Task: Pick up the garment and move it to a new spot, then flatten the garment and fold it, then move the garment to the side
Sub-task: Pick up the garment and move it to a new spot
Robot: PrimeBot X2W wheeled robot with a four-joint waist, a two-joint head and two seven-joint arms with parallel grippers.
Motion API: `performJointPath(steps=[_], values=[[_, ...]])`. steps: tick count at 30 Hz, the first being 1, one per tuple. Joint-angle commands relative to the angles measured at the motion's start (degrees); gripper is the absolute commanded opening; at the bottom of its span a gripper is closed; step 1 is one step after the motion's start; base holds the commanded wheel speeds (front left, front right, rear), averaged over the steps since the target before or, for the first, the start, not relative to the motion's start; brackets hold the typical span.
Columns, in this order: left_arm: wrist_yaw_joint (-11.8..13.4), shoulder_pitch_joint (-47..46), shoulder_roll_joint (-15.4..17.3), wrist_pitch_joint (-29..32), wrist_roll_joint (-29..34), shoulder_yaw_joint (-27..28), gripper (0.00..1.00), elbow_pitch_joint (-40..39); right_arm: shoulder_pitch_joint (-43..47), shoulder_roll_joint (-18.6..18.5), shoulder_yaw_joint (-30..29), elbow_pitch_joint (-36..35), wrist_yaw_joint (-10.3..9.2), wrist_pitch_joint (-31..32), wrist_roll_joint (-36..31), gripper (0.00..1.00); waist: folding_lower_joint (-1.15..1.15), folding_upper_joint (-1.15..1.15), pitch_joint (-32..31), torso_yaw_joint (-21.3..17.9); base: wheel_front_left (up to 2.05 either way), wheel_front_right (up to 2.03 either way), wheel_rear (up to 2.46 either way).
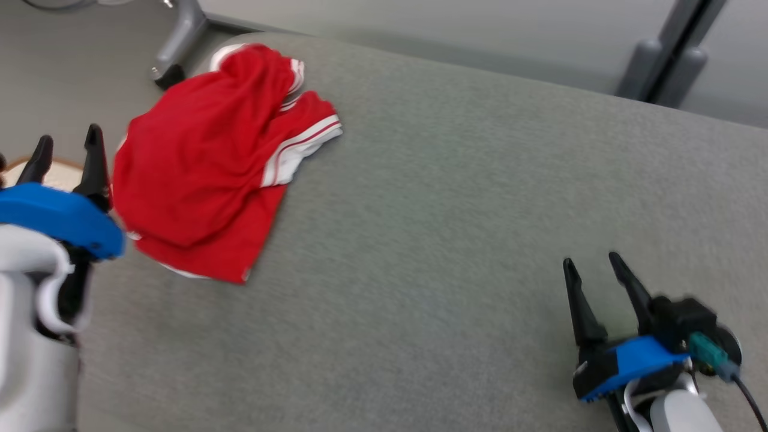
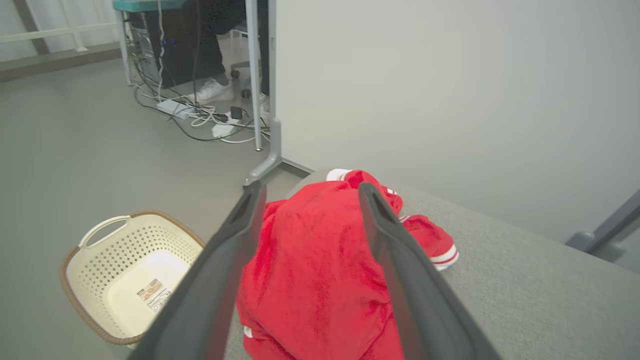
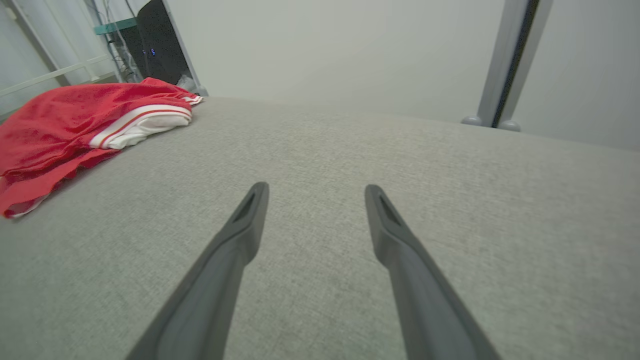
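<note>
garment (image 1: 204,162) lies bunched beside the parted left claw (image 1: 69,139).

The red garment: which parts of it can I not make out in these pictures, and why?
Head view: the garment is crumpled and slightly blurred; its lower left edge sits behind the left gripper.
Left wrist view: the picture's bottom edge cuts off its near part, and the open jaws cover two strips.
Right wrist view: the left edge cuts it off.
</note>
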Motion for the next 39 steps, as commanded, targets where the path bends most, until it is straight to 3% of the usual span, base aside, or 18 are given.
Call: performJointPath(steps=[1,9,17,18,19,24,33,39], values=[[-0.63,-1.86,1.8,2.29,-0.61,0.62,1.0,1.56,-1.16,-0.37,0.15,-0.75,0.0,0.3,-0.68,1.0,-0.01,0.0,1.57,-1.55,0.0,0.0,0.0],[0.7,-5.41,9.3,14.5,-5.18,5.41,1.0,7.4,-5.38,-0.32,1.23,-5.0,0.0,1.39,-2.14,1.0,-0.01,0.0,11.43,-11.02,0.0,0.0,0.0],[5.29,-1.17,11.44,17.68,-6.72,9.1,1.0,10.93,-7.48,-0.29,0.54,-7.03,0.0,-0.51,-2.67,1.0,-0.01,0.0,16.72,-17.72,0.0,0.0,0.0],[5.42,-0.47,11.69,17.86,-6.6,9.15,0.74,11.01,-7.49,-0.29,0.44,-6.83,0.0,-0.63,-2.54,1.0,-0.01,0.0,16.96,-18.23,0.0,0.0,0.0],[5.57,0.27,11.61,18.53,-6.73,9.09,0.0,11.31,-7.45,-0.29,0.32,-6.55,0.0,-0.94,-2.37,1.0,-0.01,0.0,17.04,-18.56,0.0,0.0,0.0],[5.93,1.12,12.56,18.26,-6.27,9.08,0.0,9.75,-6.84,-0.28,0.15,-4.93,0.0,-1.85,-1.44,1.0,-0.01,0.0,15.48,-19.01,0.0,0.0,0.0],[3.28,-3.63,16.05,16.5,-2.96,5.79,0.0,0.5,-4.65,-0.3,0.88,-0.37,0.0,-3.65,1.53,1.0,-0.01,0.0,5.07,-17.12,0.0,0.0,0.0],[1.29,-9.77,14.89,16.42,-1.63,1.64,0.0,-7.72,-2.08,-0.29,1.39,2.89,0.0,-4.58,4.31,1.0,-0.01,0.0,-2.48,-17.23,0.0,0.0,0.0]])
